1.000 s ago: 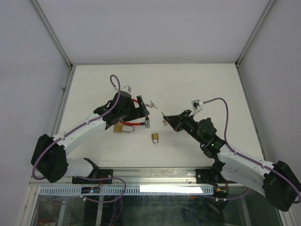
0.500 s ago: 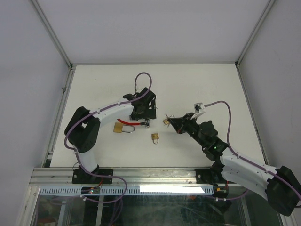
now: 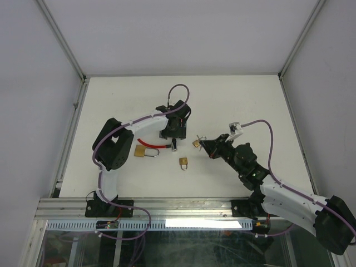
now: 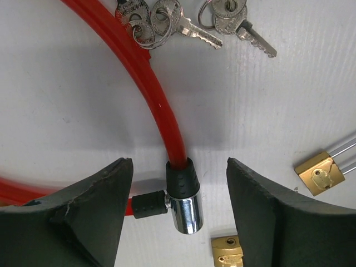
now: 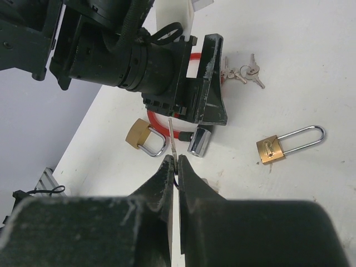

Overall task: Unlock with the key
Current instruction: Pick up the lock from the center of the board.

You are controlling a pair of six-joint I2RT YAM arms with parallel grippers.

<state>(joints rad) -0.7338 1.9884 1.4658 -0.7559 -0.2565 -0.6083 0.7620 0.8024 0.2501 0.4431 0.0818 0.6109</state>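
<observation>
A red cable lock (image 4: pixel 161 105) lies on the white table, ending in a black sleeve and a chrome cylinder (image 4: pixel 186 203) with a black side plug. My left gripper (image 4: pixel 178 164) hangs straight above that cylinder, open, one finger on each side with clear gaps. From above, the left gripper (image 3: pixel 174 135) covers the cable's far part. My right gripper (image 5: pixel 176 160) is shut on a thin silver key (image 5: pixel 173 133), whose blade sticks out toward the chrome cylinder (image 5: pixel 198 140). The right gripper (image 3: pixel 203 143) sits a little to the right of the cylinder.
Two bunches of spare keys (image 4: pixel 167 22) (image 4: pixel 236 22) lie beyond the cable. A long-shackle brass padlock (image 4: pixel 320 172) (image 3: pixel 196 143) rests right of the cylinder, a small brass one (image 3: pixel 183 162) nearer the front, and a bigger one (image 3: pixel 140 151) to the left.
My left arm swung in from the left; its gripper now hangs over the chrome cylinder with the jaws narrower. My right gripper stayed nearly still with the key.
</observation>
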